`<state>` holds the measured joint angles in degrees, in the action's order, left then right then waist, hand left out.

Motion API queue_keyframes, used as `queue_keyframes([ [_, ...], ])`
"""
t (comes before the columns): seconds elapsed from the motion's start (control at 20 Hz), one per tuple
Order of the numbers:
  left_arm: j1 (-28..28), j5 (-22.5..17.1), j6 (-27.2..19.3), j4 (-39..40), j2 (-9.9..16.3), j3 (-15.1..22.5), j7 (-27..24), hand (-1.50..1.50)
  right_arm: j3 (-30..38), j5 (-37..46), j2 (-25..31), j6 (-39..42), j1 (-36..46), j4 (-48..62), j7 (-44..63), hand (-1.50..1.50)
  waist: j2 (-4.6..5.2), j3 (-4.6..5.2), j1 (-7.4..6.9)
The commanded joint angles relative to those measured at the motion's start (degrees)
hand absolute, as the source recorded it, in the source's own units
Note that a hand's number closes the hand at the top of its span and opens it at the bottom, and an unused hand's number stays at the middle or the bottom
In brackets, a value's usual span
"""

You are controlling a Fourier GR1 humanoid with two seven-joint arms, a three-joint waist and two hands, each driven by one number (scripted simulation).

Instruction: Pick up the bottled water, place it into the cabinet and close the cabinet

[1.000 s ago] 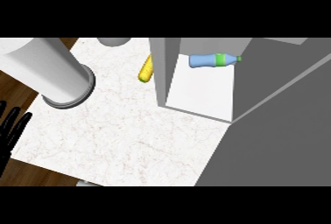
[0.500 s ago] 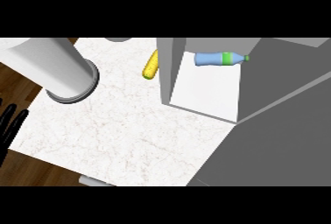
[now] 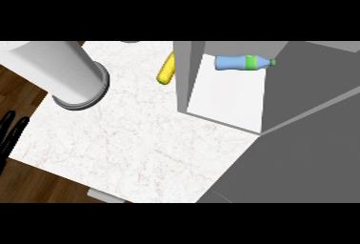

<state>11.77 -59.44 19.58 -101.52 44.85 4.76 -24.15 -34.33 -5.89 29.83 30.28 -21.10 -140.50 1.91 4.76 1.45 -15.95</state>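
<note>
Bottled water (image 3: 243,63) lies on side inside cabinet (image 3: 228,97) at 1 o'clock, already placed; door open. My left hand (image 3: 10,131) at 9 o'clock, fingers straight, resting. Right hand unseen.

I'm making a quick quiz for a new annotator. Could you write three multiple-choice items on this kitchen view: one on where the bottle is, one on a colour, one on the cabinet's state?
1. Where does the bottled water lie?
A. On the marble counter
B. On its side inside the cabinet
C. In a hand

2. What colour is the band around the bottle?
A. Green
B. Red
C. Black

3. What state is the cabinet in?
A. Shut
B. Open, its door swung out
C. Door missing

Answers:
1 B, the bottle rests on the white cabinet floor, past the corn cob on the counter.
2 A, a green band wraps the blue bottle.
3 B, the interior shows and the grey door stands out at the right.
</note>
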Motion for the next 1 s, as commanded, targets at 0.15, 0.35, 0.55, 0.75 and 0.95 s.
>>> queue_keyframes([
  [0.15,-0.5,-0.1,0.6,0.4,0.0,0.2,0.2,-1.50,2.0,0.6,-3.7,-3.6,7.5,3.8,7.5,1.50,-0.24,0.05,-0.33],
  [0.35,-0.9,-0.3,0.7,1.5,0.5,-0.3,0.7,-1.50,2.9,0.7,-5.1,-4.5,12.3,7.0,11.9,1.50,-0.43,0.00,-0.09],
  [0.55,-0.9,-0.9,1.3,1.9,0.1,-0.1,0.7,-1.50,5.0,-0.8,-8.3,-6.4,18.1,11.6,15.4,1.50,-0.63,-0.19,-0.15],
  [0.75,-1.2,-0.6,1.0,2.5,0.0,0.0,0.9,-1.50,6.0,-2.8,-11.6,-7.6,24.0,18.1,19.3,1.50,-0.76,-0.40,0.04],
  [0.95,-1.1,-0.7,1.2,2.5,0.0,-0.2,0.9,-1.50,7.2,-3.5,-15.9,-9.7,31.5,24.7,22.9,1.50,-1.42,-0.56,-0.40],
])
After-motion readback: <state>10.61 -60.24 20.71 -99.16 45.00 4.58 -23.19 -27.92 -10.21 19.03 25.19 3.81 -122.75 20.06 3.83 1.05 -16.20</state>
